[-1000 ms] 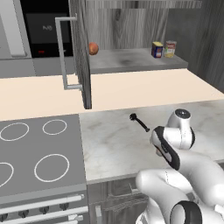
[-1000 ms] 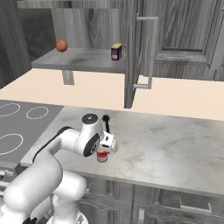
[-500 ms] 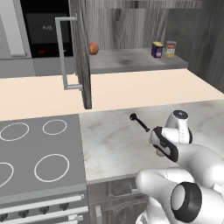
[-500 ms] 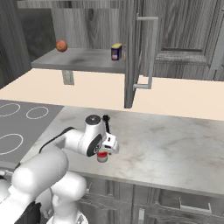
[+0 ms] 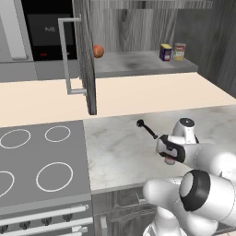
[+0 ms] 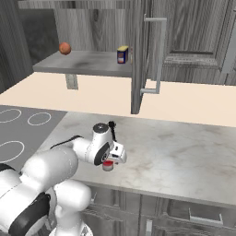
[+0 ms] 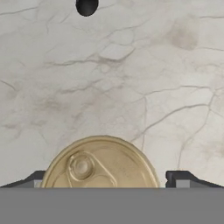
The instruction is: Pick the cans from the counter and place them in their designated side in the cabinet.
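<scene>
Grasping step in hand: pincer (image 6: pixel 109 161) set low over the red can (image 6: pixel 108 165) on the desk (image 6: pixel 184 147), fingers (image 7: pixel 186 178) apart either side of its gold lid. Next: close on it, lift, carry to the cabinet (image 5: pixel 138 64) shelf beside the blue can (image 5: pixel 165 52)

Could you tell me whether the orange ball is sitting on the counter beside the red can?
No, the orange ball rests on the cabinet shelf, well above the counter.
</scene>
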Robot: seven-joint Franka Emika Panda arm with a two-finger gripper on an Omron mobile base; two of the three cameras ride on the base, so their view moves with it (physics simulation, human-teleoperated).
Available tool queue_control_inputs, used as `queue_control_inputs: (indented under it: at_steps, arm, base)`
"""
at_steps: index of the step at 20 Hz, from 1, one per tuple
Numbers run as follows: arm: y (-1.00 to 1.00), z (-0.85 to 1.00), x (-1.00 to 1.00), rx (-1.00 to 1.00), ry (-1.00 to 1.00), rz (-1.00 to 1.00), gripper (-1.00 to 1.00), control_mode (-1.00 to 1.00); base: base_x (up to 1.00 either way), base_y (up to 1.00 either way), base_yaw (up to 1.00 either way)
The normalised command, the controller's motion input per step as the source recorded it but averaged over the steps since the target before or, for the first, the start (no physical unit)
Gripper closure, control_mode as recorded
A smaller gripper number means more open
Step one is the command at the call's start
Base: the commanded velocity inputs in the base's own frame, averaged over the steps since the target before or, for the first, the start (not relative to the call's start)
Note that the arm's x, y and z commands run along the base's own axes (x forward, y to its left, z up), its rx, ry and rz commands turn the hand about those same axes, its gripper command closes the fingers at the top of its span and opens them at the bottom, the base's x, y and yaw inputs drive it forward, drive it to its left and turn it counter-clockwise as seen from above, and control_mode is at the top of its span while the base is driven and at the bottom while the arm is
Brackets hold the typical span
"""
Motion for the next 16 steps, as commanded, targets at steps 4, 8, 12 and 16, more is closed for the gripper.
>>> queue_control_inputs:
  at_steps: [4,8,12,16]
  arm:
    - [0.0,-0.13,0.06,0.0,0.02,0.0,1.0,-1.0]
    - [-0.06,0.11,0.0,0.0,0.01,0.0,1.0,-1.0]
    - [-0.07,0.33,0.0,0.0,0.0,0.0,1.0,-1.0]
    - [-0.04,0.37,0.0,0.0,0.0,0.0,1.0,-1.0]
  base:
    - [0.0,0.0,0.0]
    - [0.0,0.0,0.0]
    - [0.0,0.0,0.0]
    - [0.0,0.0,0.0]
